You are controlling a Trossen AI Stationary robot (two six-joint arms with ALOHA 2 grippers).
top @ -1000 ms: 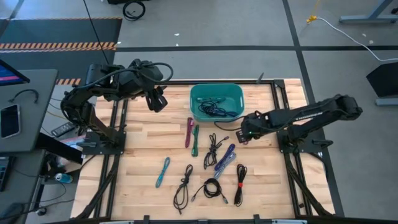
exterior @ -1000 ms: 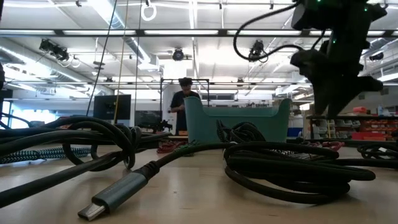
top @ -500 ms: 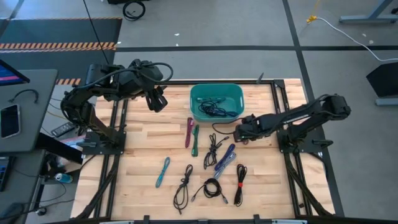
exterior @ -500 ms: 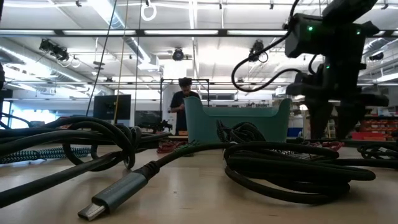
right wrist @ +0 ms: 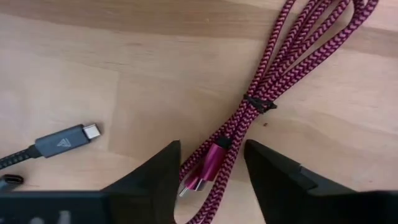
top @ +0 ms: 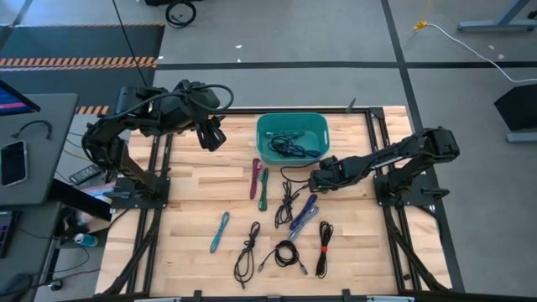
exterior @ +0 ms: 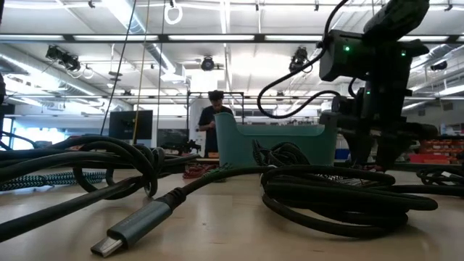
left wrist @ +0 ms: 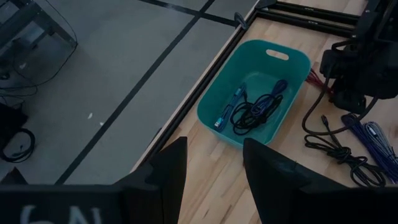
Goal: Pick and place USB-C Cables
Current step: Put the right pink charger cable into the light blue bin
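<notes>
My right gripper (top: 314, 179) hangs low over the table just right of the teal bin (top: 291, 137), fingers pointing down and open. In its wrist view the fingers stand on either side of a magenta braided USB-C cable (right wrist: 267, 81), folded and tied, close to its plug end (right wrist: 211, 163); I see no touch. In the high view the arm hides that cable. A black cable's grey plug (right wrist: 65, 142) lies beside it. The bin holds black and blue cables (left wrist: 255, 109). My left gripper (left wrist: 214, 180) waits open, raised over the table's far left (top: 212, 137).
Several more cables lie on the wooden top toward the near edge: magenta (top: 255, 178), green (top: 263, 189), black (top: 288, 197), purple (top: 304, 214), blue (top: 220, 231) and black coils (top: 285, 254). A person stands in the room behind the bin (exterior: 214, 116).
My right gripper has come down toward the table and moved toward the table's left, ending low beside the bin. The left arm and the cables have kept still.
</notes>
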